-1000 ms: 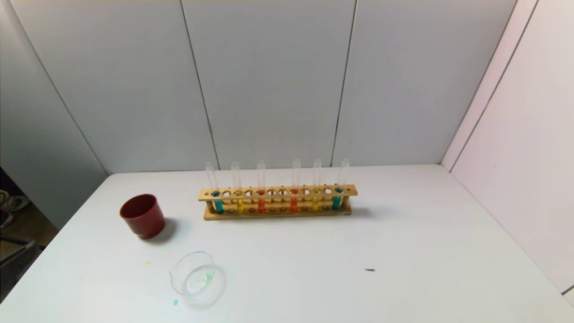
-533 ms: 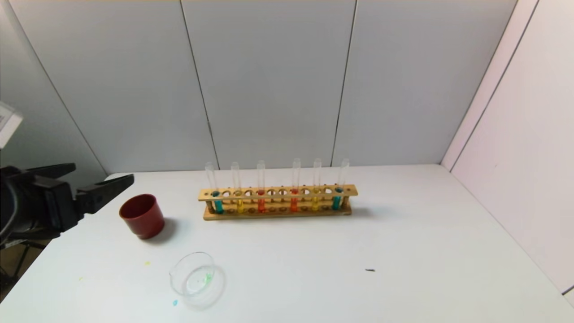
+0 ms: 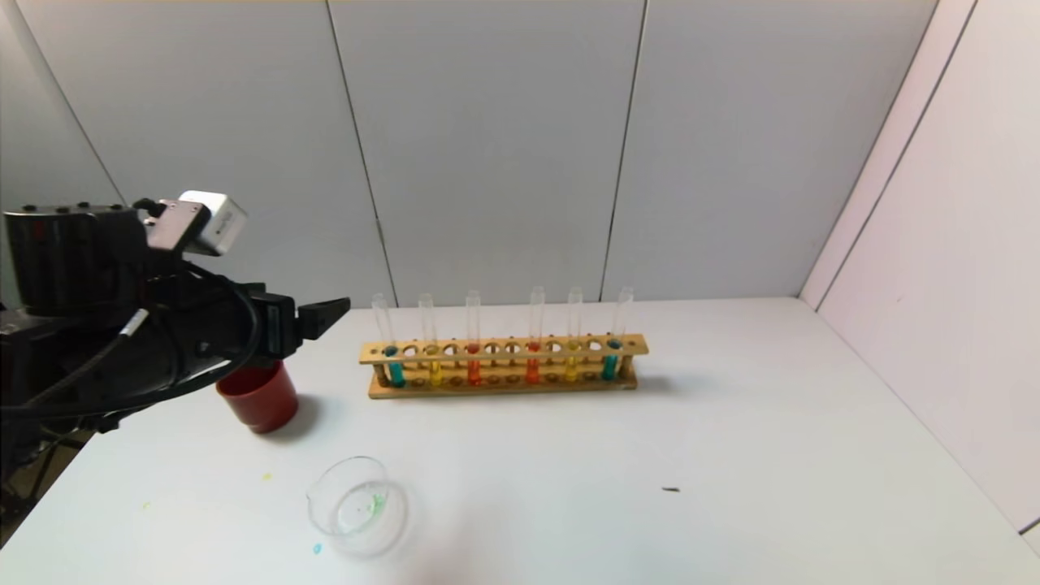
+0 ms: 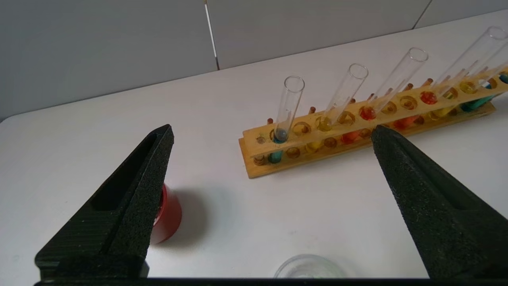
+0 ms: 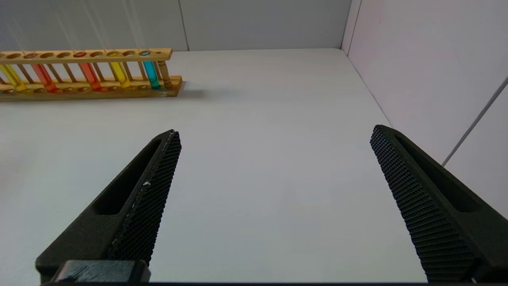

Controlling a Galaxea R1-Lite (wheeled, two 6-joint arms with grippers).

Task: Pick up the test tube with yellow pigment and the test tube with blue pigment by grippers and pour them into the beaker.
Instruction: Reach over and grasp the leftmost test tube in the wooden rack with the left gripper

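A wooden rack (image 3: 504, 349) stands mid-table with several upright tubes. Blue-green liquid tubes stand at its left end (image 3: 396, 372) and right end (image 3: 609, 367). Yellow tubes (image 3: 435, 374) (image 3: 571, 370) stand just inside them, and orange-red ones in the middle. The clear beaker (image 3: 357, 505) sits near the front left. My left gripper (image 3: 321, 317) is open and empty, above the red cup and left of the rack. In the left wrist view (image 4: 273, 128) its fingers frame the rack's left end. My right gripper (image 5: 274, 130) is open and empty over bare table, out of the head view.
A dark red cup (image 3: 260, 402) stands left of the rack, partly behind my left arm. Small yellow and blue stains lie near the beaker. A dark speck (image 3: 670, 489) lies on the right part of the table. Grey walls close the back and right.
My left arm has come in from the left edge and moved right and down, now over the red cup near the rack's left end. Nothing on the table has moved.
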